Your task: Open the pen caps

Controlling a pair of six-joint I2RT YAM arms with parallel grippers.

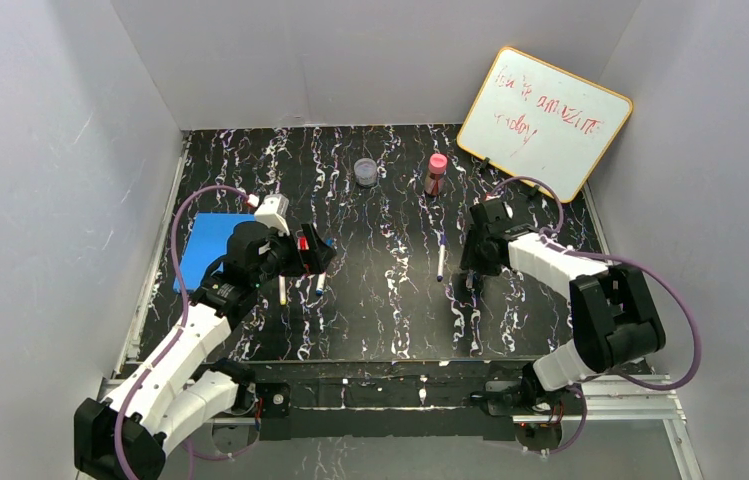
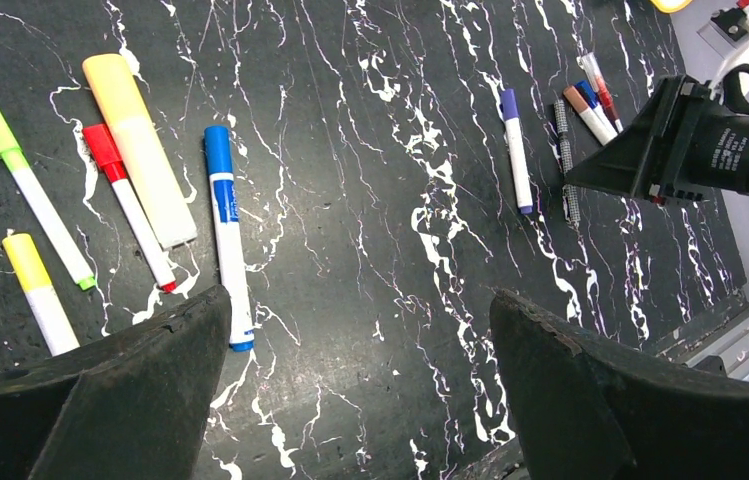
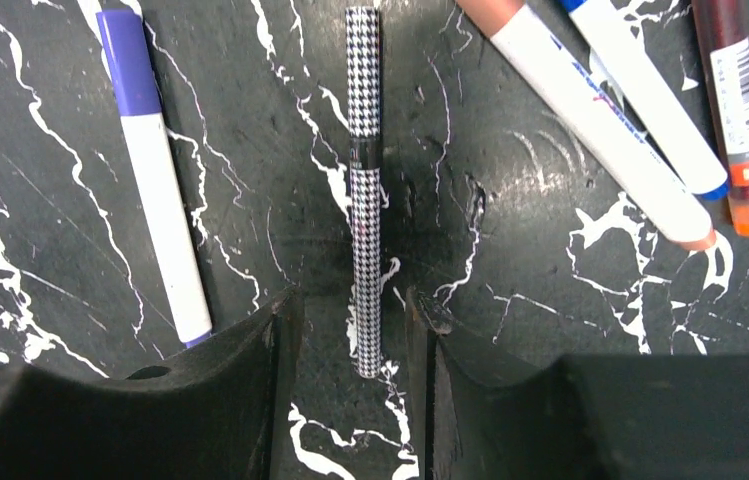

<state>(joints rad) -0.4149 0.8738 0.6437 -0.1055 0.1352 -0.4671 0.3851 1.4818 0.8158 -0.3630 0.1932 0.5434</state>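
Observation:
In the left wrist view five capped pens lie at the left: a green-capped marker [image 2: 26, 190], a yellow-capped one [image 2: 38, 292], a red one [image 2: 130, 208], an orange highlighter [image 2: 140, 150] and a blue marker [image 2: 227, 232]. My left gripper [image 2: 360, 335] hovers open and empty above bare table to their right. My right gripper [image 3: 355, 325] is open narrowly and straddles the near end of a houndstooth-patterned pen [image 3: 365, 180], with a gap on each side. Beside it lie a purple-capped marker [image 3: 155, 160], a brown-capped marker [image 3: 600, 120], a blue-ended marker [image 3: 650, 100] and a dark red pen [image 3: 740, 110].
A pink-capped bottle [image 1: 436, 173] and a small clear jar [image 1: 366, 172] stand at the back. A whiteboard [image 1: 545, 120] leans at the back right. A blue sheet [image 1: 212, 240] lies under the left arm. White walls enclose the table.

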